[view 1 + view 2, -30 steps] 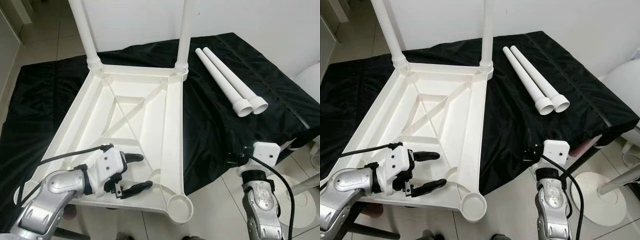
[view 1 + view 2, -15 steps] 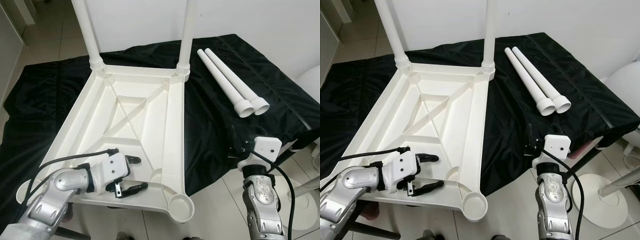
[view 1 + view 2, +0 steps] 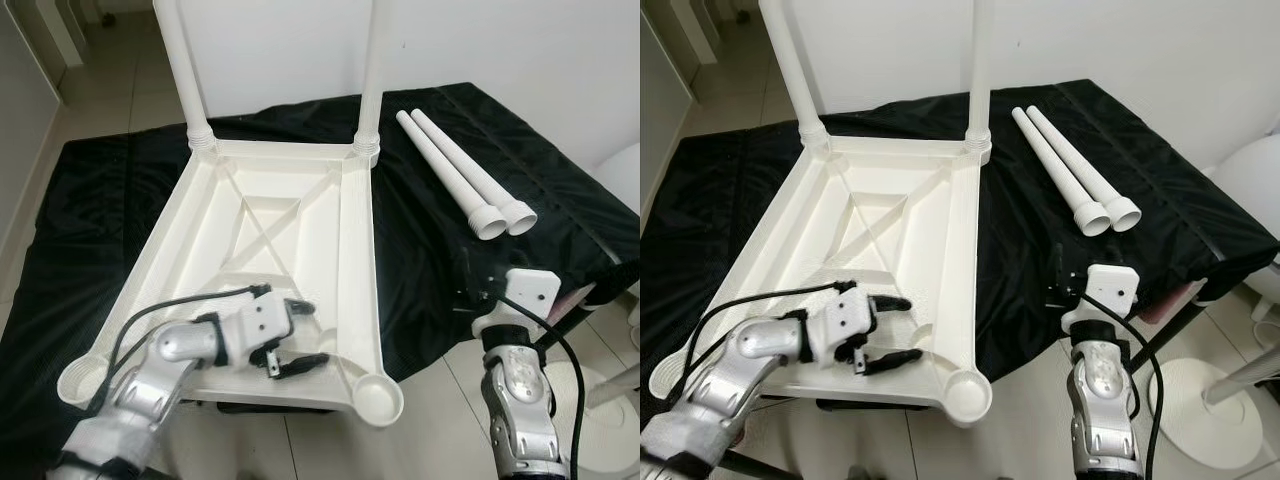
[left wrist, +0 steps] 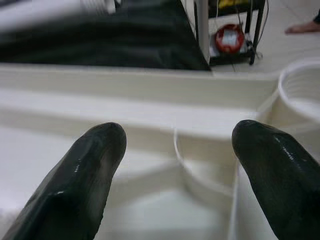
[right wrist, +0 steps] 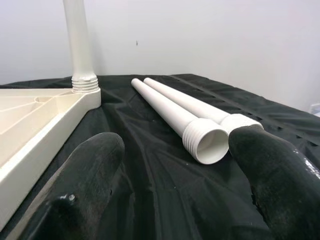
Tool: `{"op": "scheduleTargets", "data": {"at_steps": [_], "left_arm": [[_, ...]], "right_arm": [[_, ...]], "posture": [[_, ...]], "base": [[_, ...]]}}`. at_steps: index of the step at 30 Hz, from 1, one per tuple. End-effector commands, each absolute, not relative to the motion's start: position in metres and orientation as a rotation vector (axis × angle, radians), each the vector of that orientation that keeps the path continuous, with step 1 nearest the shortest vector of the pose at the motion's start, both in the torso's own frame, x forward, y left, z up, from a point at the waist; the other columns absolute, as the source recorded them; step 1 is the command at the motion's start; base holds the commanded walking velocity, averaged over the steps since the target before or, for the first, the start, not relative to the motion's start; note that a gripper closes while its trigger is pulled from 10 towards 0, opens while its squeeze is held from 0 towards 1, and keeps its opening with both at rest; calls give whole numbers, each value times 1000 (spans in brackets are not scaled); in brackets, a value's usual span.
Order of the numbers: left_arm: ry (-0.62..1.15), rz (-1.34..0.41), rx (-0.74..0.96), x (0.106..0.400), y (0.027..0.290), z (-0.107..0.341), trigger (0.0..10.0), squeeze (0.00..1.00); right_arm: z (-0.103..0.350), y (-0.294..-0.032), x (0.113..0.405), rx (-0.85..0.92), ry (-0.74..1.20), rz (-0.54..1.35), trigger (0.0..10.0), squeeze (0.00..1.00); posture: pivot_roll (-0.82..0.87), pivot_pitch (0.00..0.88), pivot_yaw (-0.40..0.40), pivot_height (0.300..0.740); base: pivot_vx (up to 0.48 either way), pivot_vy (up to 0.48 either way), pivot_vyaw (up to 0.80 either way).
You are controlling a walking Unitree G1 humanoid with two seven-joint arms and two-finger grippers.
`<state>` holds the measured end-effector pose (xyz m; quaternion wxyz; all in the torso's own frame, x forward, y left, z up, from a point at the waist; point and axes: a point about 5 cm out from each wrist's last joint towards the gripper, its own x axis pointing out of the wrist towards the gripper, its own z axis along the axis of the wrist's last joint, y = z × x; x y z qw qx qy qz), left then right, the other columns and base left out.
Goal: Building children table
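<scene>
A white plastic tabletop [image 3: 358,250] lies upside down on a black cloth. Two white legs [image 3: 185,70] [image 3: 372,70] stand screwed into its far corners. Two loose legs [image 3: 447,172] [image 5: 170,110] lie side by side on the cloth to its right, threaded ends toward me. My left gripper [image 3: 312,335] is open just above the tabletop's near edge, close to the empty near-right corner socket [image 3: 378,395]; a ribbed corner sits between its fingers [image 4: 85,170]. My right gripper [image 3: 466,290] is open at the cloth's near right edge, pointing at the loose legs.
The black cloth [image 3: 90,200] covers a low platform whose front edge is right before me. A white round stand base [image 3: 1205,405] sits on the tiled floor at the right. A white wall [image 3: 280,40] closes the far side. A black rack [image 4: 227,37] shows beyond the tabletop.
My left gripper has slid right along the near edge toward the near-right corner socket. My right gripper has come up slightly toward the cloth's edge. The camera has shifted a little.
</scene>
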<state>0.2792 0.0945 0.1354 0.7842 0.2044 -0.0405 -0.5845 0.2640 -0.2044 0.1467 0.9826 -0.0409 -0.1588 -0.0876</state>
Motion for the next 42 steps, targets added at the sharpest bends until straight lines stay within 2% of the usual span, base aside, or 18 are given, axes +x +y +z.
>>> {"op": "scheduleTargets", "data": {"at_steps": [1,4,7,11,15,19,20,23,30,42], "left_arm": [[-134,-940,379,298,102,139,10000,0],[-132,-929,360,300,100,139,10000,0],[-111,-879,293,309,83,140,10000,0],[-128,-915,303,309,72,142,10000,0],[-128,-987,172,307,78,151,10000,0],[-163,-1106,145,298,86,158,10000,0],[-157,-1173,158,292,94,158,10000,0],[-136,-1217,180,288,99,156,10000,0],[49,-1298,467,276,135,136,10000,0],[149,-1268,593,273,149,124,10000,0]], "right_arm": [[145,-205,265,-71,-310,-187,10000,0],[145,-204,266,-69,-310,-187,10000,0],[145,-205,265,-66,-312,-192,10000,0],[144,-204,263,-65,-310,-196,10000,0],[140,-204,260,-66,-299,-204,10000,0],[138,-204,259,-68,-291,-203,10000,0],[138,-204,259,-66,-290,-201,10000,0],[138,-204,260,-67,-289,-199,10000,0],[136,-204,260,-68,-282,-194,10000,0],[137,-201,263,-61,-280,-178,10000,0]], "posture": [[-52,12,67,740],[-52,12,67,740],[-64,8,74,740],[-75,8,85,740],[-72,9,88,740],[-72,9,88,740],[-61,15,88,740],[-57,17,86,740],[-42,26,81,740],[-26,38,70,740]], "base": [[0,0,0],[0,0,0],[0,0,0],[0,0,0],[0,0,0],[0,0,0],[0,0,0],[0,0,0],[0,0,0],[0,0,0]]}}
